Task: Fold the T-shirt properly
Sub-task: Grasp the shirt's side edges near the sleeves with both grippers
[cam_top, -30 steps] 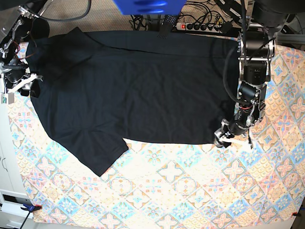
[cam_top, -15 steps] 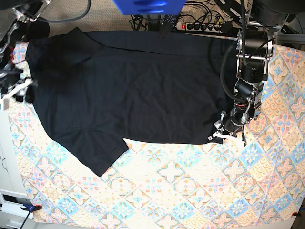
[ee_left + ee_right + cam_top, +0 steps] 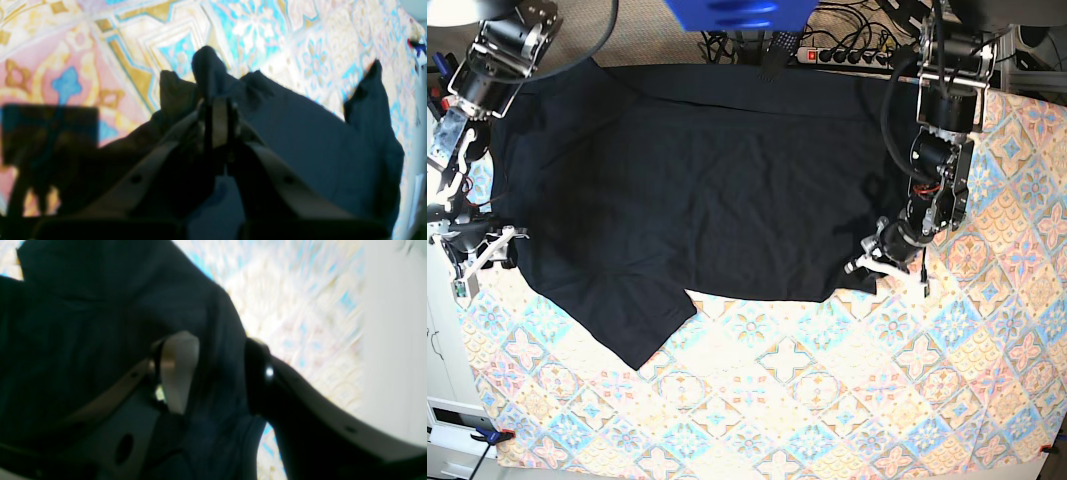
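The black T-shirt (image 3: 707, 180) lies spread across the back half of the patterned tablecloth, one sleeve pointing to the front left. My left gripper (image 3: 879, 264) sits at the shirt's front right corner. In the left wrist view the left gripper (image 3: 217, 103) is shut on a bunched tuft of T-shirt (image 3: 317, 143) fabric. My right gripper (image 3: 485, 255) is at the shirt's left edge. In the right wrist view its fingers (image 3: 176, 370) stand apart, the right gripper (image 3: 217, 340) open above the T-shirt's edge; that view is blurred.
The tablecloth (image 3: 827, 400) is bare along the front and right. A power strip with cables (image 3: 847, 55) and a blue object (image 3: 737, 12) lie beyond the table's back edge. A white cabinet (image 3: 437, 330) stands at the left.
My left gripper has shut on the shirt's front right corner and drawn it slightly left. My right gripper has moved forward above the shirt's left edge.
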Controlling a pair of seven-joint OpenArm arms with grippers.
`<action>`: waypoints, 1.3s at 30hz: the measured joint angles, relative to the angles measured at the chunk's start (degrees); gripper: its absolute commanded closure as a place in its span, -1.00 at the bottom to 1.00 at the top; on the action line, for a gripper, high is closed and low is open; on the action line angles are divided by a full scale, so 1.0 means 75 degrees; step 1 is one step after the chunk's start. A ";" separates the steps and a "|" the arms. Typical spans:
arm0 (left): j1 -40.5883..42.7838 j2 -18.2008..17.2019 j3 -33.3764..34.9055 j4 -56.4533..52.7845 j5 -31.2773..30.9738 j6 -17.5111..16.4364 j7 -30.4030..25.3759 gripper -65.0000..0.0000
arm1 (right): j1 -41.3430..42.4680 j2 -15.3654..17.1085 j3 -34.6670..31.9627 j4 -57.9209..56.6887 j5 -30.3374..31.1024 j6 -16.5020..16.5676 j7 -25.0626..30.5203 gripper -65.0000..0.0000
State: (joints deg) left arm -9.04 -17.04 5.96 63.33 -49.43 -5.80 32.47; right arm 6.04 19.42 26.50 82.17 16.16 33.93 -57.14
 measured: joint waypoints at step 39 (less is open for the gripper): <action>0.0930 -0.0015 -0.1314 0.1160 0.0023 0.0000 0.0527 1.00 | 0.3284 0.1032 -0.3456 -0.6438 -0.0941 0.0015 0.3185 -0.17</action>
State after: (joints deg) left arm -2.07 -17.15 -3.90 72.03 -49.25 -5.80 36.42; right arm 30.68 27.16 0.58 33.89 9.10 34.04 -33.26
